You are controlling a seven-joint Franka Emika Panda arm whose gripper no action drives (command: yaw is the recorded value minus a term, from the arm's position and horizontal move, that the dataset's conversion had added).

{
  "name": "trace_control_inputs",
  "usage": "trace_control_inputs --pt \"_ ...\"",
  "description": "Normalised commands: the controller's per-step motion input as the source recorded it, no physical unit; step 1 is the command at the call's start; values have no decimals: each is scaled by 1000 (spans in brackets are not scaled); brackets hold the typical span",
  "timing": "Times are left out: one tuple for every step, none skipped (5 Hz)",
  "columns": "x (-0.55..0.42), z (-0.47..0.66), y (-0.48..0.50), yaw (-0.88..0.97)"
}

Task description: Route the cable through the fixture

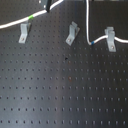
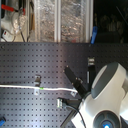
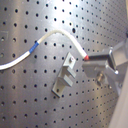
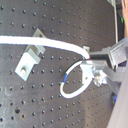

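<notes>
The white cable (image 1: 15,23) runs from the first exterior view's left edge past its green band (image 1: 31,18) up to my gripper (image 1: 47,5) at the top. It then drops down, bends at its blue band (image 1: 92,43) and passes the right fixture (image 1: 110,39). Two more metal bracket fixtures stand at the left (image 1: 24,34) and in the middle (image 1: 72,34). In both wrist views my gripper (image 3: 89,60) (image 4: 89,61) is shut on the cable (image 3: 55,34) (image 4: 55,45), close beside a bracket (image 3: 65,76) (image 4: 29,56). The cable sits inside the right bracket.
The black perforated board (image 1: 60,90) carries everything. In the second exterior view my white arm (image 2: 107,95) fills the lower right over the cable (image 2: 20,86), and shelves with clutter (image 2: 60,20) stand behind the board.
</notes>
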Motion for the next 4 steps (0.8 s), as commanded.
trace_control_inputs --pt "125 40 126 -26" --pt "-307 577 304 566" --pt "-193 491 223 643" --pt "-236 477 114 0"
